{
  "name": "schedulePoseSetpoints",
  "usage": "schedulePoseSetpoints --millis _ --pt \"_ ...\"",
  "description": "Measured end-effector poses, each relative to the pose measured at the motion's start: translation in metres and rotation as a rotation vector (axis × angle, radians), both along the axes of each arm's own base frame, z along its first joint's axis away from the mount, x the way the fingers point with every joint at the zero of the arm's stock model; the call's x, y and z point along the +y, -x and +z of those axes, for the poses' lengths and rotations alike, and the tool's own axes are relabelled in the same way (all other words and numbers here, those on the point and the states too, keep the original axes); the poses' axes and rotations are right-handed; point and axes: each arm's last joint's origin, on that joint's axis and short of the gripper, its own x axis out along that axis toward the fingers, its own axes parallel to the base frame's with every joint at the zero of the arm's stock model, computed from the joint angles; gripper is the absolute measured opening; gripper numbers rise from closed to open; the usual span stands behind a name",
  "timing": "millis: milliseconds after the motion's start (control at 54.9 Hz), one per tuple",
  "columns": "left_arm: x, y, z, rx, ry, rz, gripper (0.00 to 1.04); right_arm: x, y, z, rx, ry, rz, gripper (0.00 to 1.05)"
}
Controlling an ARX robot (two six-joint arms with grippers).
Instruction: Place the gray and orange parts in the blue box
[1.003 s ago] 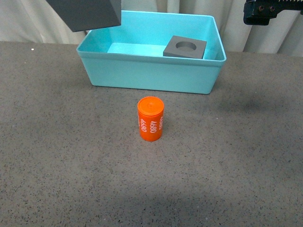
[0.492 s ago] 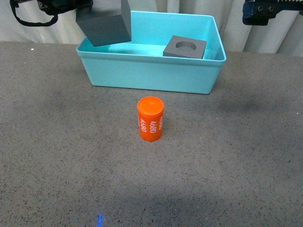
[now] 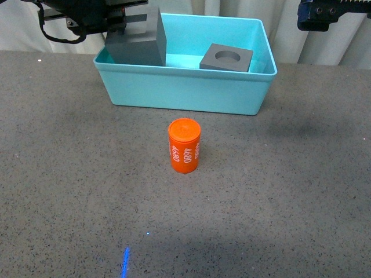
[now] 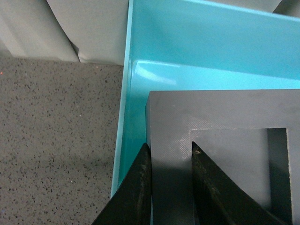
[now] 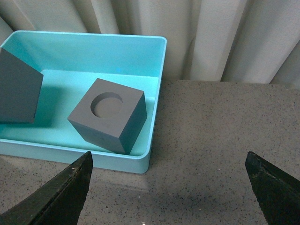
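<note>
Holding the square-recess cube (image 3: 136, 43) tilted at the blue box's (image 3: 185, 87) 9 o'clock end.
Jaws of the left gripper (image 4: 169, 147) are pinching one cube wall; those of the right gripper (image 5: 168, 159) are gaping wide. Letting go so near the rim could be risking a corner catching and tipping it out.

Prob. lab: speckled tabletop (image 3: 290, 202), curtain (image 3: 324, 49) bkgd.
</note>
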Motion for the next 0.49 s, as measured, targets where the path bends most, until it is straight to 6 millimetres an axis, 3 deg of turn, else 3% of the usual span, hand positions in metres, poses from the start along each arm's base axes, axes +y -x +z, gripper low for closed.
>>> schedulePoseSetpoints --millis 273,456,492 --pt "-0.007 -0.005 -0.015 0.079 -0.016 0.005 0.18 0.0 0.0 0.0 0.0 0.0 0.0 0.95" --pt "-0.008 -0.007 -0.014 0.092 -0.02 0.006 0.18 0.0 0.0 0.0 0.0 0.0 0.0 0.95" --pt "-0.008 -0.008 -0.013 0.093 -0.018 0.008 0.23 0.0 0.0 0.0 0.0 0.0 0.0 0.95"
